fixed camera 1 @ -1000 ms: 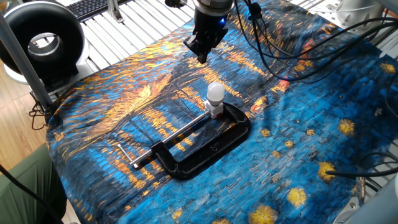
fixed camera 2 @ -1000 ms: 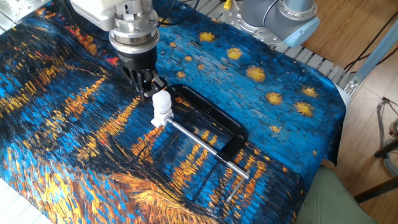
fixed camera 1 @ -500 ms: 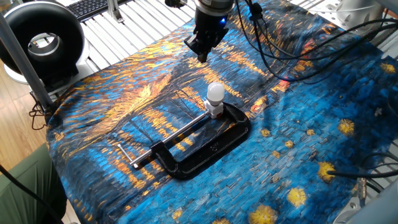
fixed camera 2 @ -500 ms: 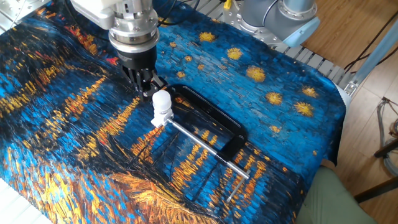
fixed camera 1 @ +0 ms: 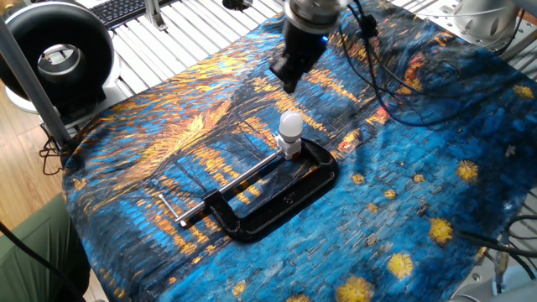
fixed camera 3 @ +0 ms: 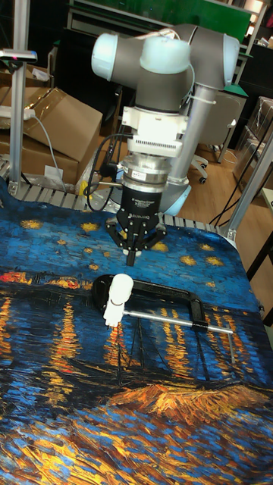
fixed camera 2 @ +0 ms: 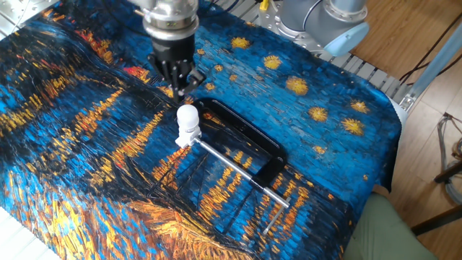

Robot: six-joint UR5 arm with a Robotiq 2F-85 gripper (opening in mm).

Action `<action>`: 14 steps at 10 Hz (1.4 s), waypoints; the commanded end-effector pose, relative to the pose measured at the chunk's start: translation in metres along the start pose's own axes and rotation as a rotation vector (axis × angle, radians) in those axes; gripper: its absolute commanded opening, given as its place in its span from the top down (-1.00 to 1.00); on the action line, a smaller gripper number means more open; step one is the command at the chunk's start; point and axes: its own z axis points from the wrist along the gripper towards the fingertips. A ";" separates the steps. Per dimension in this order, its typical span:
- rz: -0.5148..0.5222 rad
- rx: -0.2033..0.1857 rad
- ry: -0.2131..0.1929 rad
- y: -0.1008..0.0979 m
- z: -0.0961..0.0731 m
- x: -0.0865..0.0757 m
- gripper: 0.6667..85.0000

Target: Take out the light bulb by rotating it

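Observation:
The light bulb point(fixed camera 1: 290, 125) point(fixed camera 2: 188, 115) point(fixed camera 3: 121, 286) stands upright in a short white socket point(fixed camera 1: 290, 151) point(fixed camera 2: 188, 136). The jaws of a large black C-clamp point(fixed camera 1: 281, 197) point(fixed camera 2: 249, 141) point(fixed camera 3: 163, 292) hold that socket flat on the patterned cloth. My gripper point(fixed camera 1: 289, 81) point(fixed camera 2: 182, 87) point(fixed camera 3: 132, 258) hangs point-down above and just behind the bulb, apart from it. Its fingers are pressed together with nothing between them.
The clamp's steel screw rod point(fixed camera 1: 226, 186) point(fixed camera 2: 242, 170) point(fixed camera 3: 178, 322) sticks out sideways with a crossbar at its end. A black ring-shaped device point(fixed camera 1: 54, 52) stands at the left table corner. Cables point(fixed camera 1: 394, 80) trail over the cloth behind the gripper. Cardboard boxes point(fixed camera 3: 64, 121) sit behind the table.
The gripper has shifted sideways across the cloth to a spot nearer the bulb's line, still shut. Bulb, socket and clamp have not moved.

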 end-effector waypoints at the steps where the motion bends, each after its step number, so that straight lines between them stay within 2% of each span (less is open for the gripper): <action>1: -0.043 -0.008 -0.008 -0.002 0.001 0.016 0.17; 4: -0.054 0.023 0.016 -0.011 0.001 0.022 0.21; 5: -0.071 0.062 0.021 -0.021 0.001 0.023 0.23; 6: -0.064 0.069 0.049 -0.023 0.000 0.030 0.23; 9: -0.042 0.075 0.126 -0.025 -0.002 0.050 0.24; 11: -0.020 0.065 0.138 -0.022 -0.002 0.054 0.24; 14: -0.001 0.056 0.126 -0.019 -0.001 0.051 0.24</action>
